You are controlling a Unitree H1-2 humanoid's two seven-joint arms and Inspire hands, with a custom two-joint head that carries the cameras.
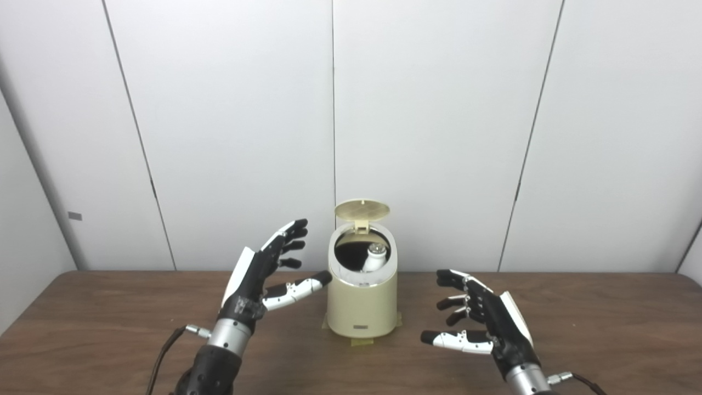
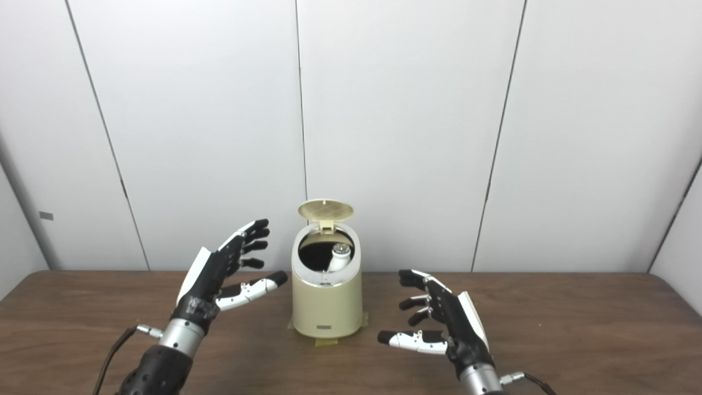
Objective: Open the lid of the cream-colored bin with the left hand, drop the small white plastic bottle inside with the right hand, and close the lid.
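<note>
The cream-colored bin (image 1: 362, 304) stands on the table (image 1: 109, 329) in the middle, its round lid (image 1: 362, 210) tipped up and open at the back. The small white plastic bottle (image 1: 375, 257) lies inside the bin, leaning against the inner wall, its cap end up. My left hand (image 1: 263, 274) is raised just left of the bin, open, fingers spread, thumb pointing toward the bin's side without touching it. My right hand (image 1: 482, 318) is low over the table to the right of the bin, open and empty. The same scene shows in the right eye view: bin (image 2: 326, 302), left hand (image 2: 222, 274), right hand (image 2: 439, 318).
The brown wooden table runs the full width of the view. White wall panels (image 1: 439, 137) stand close behind the bin. Yellow tape (image 1: 362, 341) holds the bin's base to the table. Cables trail from both wrists near the bottom edge.
</note>
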